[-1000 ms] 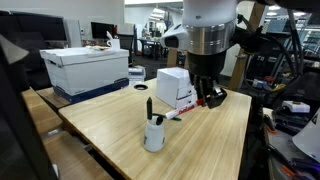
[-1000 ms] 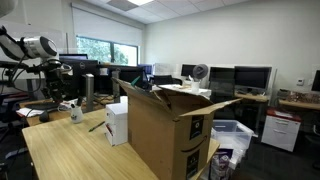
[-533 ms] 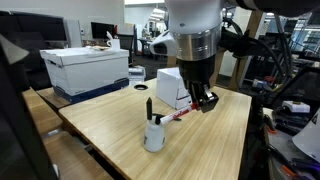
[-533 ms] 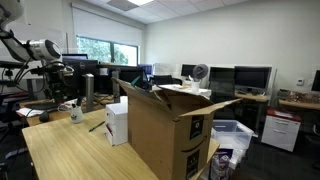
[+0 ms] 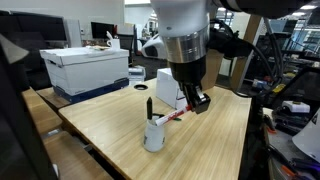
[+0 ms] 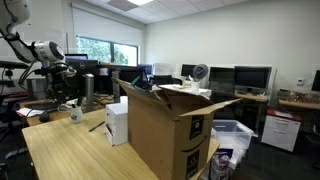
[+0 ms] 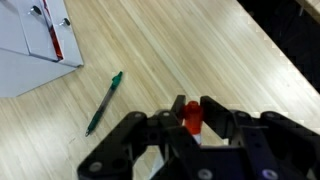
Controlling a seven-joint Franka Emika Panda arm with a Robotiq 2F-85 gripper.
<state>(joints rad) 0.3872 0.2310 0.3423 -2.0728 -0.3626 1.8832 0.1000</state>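
Above grained wood table [image 7: 210,50], black gripper [image 7: 192,110] pinches cylindrical red marker [image 7: 192,122].

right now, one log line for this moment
hand: shut on small red plastic object | over: light wooden table | nearby: slim green pen, white cardboard box

one red marker [image 7: 192,119], one green pen [image 7: 103,101], one black marker [image 5: 149,106]. one white cup [image 5: 153,138], one white box [image 5: 171,88].

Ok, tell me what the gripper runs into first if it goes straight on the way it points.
Probably the bare wooden table: the gripper points down at it, and the small red object between its fingers would likely touch first. The green pen lies off to the side.
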